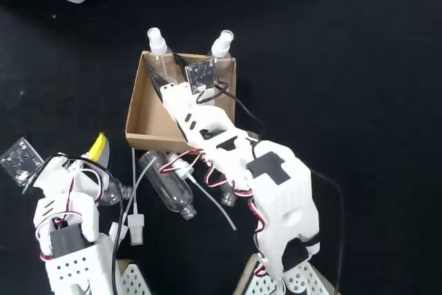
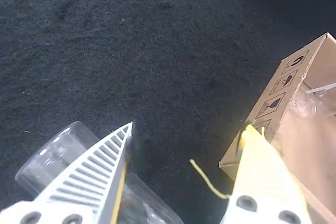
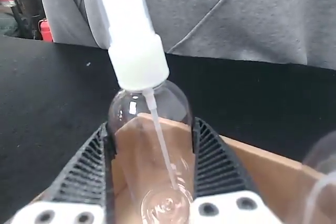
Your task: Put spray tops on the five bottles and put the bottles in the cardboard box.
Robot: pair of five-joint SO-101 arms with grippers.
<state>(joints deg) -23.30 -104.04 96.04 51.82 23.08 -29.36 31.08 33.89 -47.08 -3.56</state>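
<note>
Since the capped spray bottle (image 3: 148, 103) stands inside the cardboard box (image 1: 141, 112) at its far wall, my right gripper (image 3: 150, 125) clamps it, probably to seat it. My left gripper (image 2: 188, 126) hangs spread over an uncapped bottle (image 2: 58, 150) just beside the box.

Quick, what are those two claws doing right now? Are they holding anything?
Left gripper: open, holding nothing.
Right gripper: closed on a spray-topped bottle.

place: robot lab | signs: black-cloth table (image 1: 359, 67), left arm (image 1: 69, 240), right arm (image 1: 280, 195), bare wiring (image 1: 181, 157)
</note>
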